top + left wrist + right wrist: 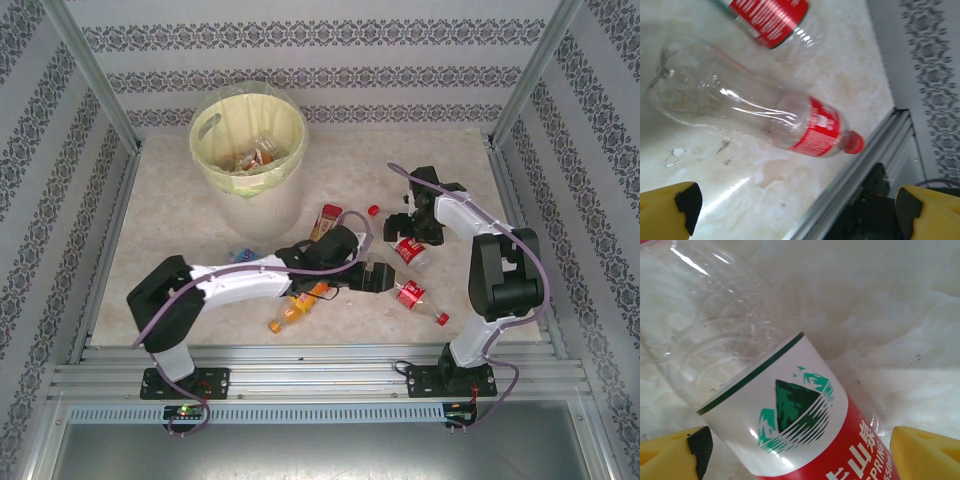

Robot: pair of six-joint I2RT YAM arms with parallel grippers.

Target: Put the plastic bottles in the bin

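Observation:
The cream-white bin point(248, 150), lined with a pale yellow bag, stands at the back left with bottles inside. My left gripper point(378, 276) is open, its yellow fingers point(670, 210) wide apart just short of a clear bottle with a red label and red cap point(815, 130) that lies near the table's front rail. A second red-label bottle point(772, 17) lies beyond it. My right gripper point(408, 228) is open and straddles a clear bottle with a white, green and red label point(790, 410); its fingertips point(925, 455) stand either side, apart from it.
An orange bottle point(295, 310) lies under the left arm by the front edge. A brown-labelled bottle point(327, 220) and a blue-labelled one point(240, 255) lie near the bin. The metal front rail point(855, 180) runs close to the left gripper.

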